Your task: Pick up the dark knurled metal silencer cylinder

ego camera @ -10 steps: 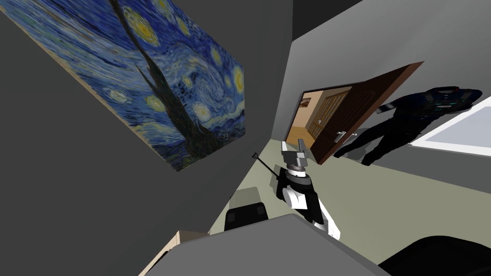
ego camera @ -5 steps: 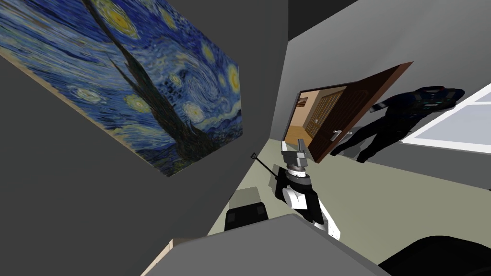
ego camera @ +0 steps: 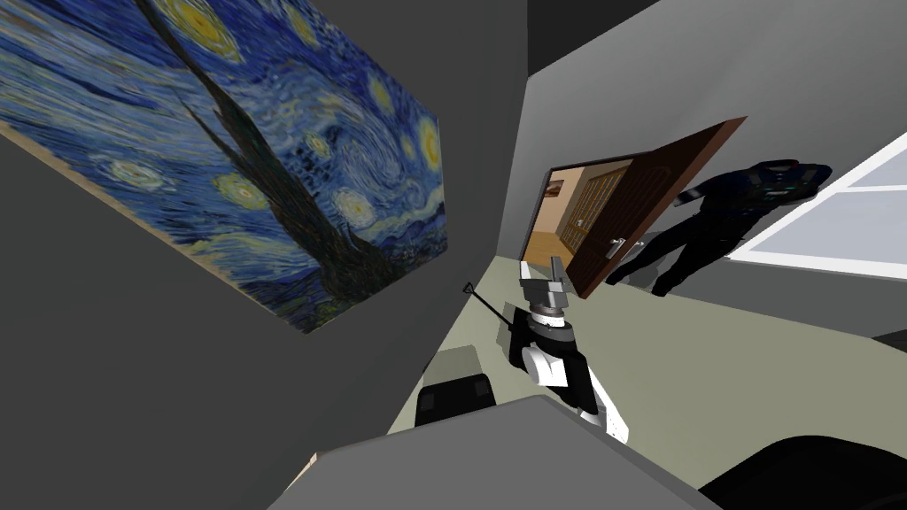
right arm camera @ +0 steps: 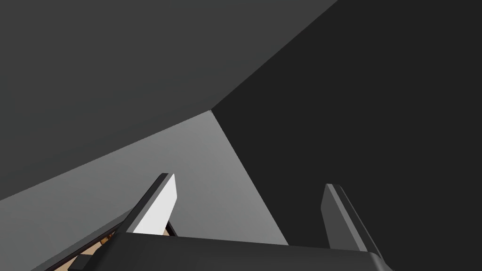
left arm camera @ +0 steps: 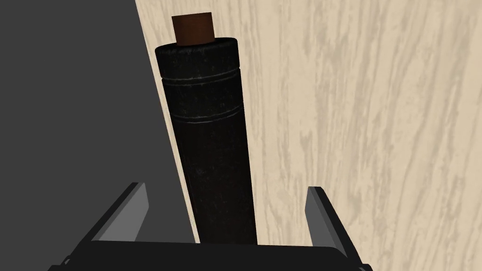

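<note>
The Starry Night painting (ego camera: 266, 159) on its dark grey wall is the biggest thing here. To the right of the painting a brown door (ego camera: 638, 212) stands open. Below the painting's lower corner lies a pale wood-grain surface (left arm camera: 367, 117), and the task's thing rests on it.

The dark silencer cylinder (left arm camera: 209, 141) lies lengthwise along the edge of that wood, right where it meets a dark grey plane. It has ringed grooves near its far end, which is capped by a small brown plug (left arm camera: 191, 27).

The left gripper (left arm camera: 227, 187) is at the cylinder's near end. Its two blades are spread, one on each side of the body, and both are clear of it.

The right gripper (right arm camera: 249, 181) is held up to the right of the painting's lower corner. Its fingers are also spread and hold nothing.

I judge this to be the approach just before the grasp, with nothing gripped yet. The next move likely calls for easing the left hand a little further along the cylinder. It should stay centred while the blades close evenly across the width, because a round body at an edge could roll off.
</note>
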